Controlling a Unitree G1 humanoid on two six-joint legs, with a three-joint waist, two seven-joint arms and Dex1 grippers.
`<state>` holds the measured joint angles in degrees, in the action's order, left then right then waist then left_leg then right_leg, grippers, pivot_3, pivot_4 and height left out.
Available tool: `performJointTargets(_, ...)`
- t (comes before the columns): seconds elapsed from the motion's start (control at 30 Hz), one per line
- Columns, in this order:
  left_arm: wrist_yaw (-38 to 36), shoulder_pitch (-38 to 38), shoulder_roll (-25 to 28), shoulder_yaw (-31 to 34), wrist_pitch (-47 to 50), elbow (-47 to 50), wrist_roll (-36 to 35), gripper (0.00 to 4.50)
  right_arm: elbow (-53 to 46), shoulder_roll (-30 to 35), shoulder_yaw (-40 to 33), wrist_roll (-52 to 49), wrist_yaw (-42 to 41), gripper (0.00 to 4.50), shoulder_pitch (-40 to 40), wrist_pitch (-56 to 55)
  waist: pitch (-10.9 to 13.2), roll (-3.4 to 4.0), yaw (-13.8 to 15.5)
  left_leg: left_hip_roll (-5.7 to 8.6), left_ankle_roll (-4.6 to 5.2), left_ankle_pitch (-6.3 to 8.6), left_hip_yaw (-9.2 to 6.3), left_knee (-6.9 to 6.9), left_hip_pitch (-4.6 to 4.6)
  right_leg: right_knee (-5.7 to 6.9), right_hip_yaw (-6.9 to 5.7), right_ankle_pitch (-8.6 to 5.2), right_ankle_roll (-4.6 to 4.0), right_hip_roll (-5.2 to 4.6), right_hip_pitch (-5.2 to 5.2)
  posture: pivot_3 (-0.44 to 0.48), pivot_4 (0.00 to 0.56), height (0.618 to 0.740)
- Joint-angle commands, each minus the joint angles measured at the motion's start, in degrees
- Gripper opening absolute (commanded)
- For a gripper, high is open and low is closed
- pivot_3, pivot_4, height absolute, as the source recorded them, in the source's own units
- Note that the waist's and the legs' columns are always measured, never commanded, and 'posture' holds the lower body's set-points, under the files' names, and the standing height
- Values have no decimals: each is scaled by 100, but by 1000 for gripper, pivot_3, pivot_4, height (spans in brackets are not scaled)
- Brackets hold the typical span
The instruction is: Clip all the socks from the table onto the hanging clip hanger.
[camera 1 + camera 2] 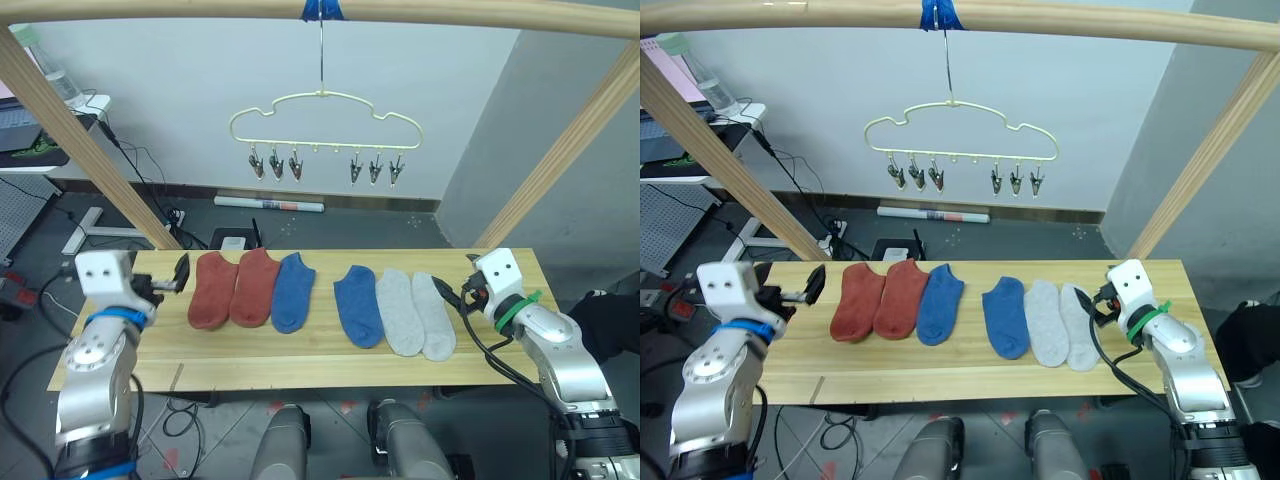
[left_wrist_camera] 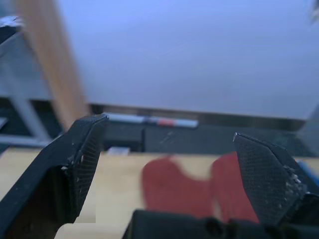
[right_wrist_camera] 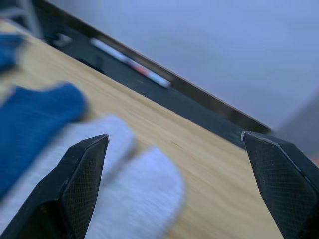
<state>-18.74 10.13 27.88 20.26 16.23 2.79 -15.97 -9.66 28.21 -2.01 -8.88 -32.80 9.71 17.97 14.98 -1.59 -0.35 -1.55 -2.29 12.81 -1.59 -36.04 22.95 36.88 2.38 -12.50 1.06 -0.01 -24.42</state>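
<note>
On the table, from the head camera, six socks lie in a row: two red socks, two blue socks, two grey socks. The clip hanger hangs above from a wooden pole, its clips bare. In the left wrist view, the left gripper gapes wide, empty, facing the red socks. In the right wrist view, the right gripper also spreads wide and empty over the grey socks.

Both arms low, fingers apart
</note>
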Motion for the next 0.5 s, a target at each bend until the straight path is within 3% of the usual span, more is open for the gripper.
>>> performJointTargets(0.03, -297, 342, 62, -233, 164, 163, -183, 4490, -614, -72, 9, -355, -105, 4500, 317, 231, 27, -8, -54, -1, -1, 1, 5, 0, 1, 0, 3, 1, 2, 0, -4, 8, 290, 740)
performJointTargets(0.3, -403, 1120, -8, -518, 312, 59, -231, 4490, -1362, -368, 437, -824, -223, 4500, 1131, 781, 94, -45, -157, -2, -8, 5, 8, 3, 9, 6, 6, -4, 14, 6, -20, -17, 286, 740)
performJointTargets(0.5, -337, 1555, -91, -641, 65, -328, -63, 4490, -1298, -653, 833, -980, -323, 4500, 1855, 945, 97, -49, -152, -2, -9, 5, 6, -1, 18, 8, 4, -3, 15, 7, -29, -29, 278, 740)
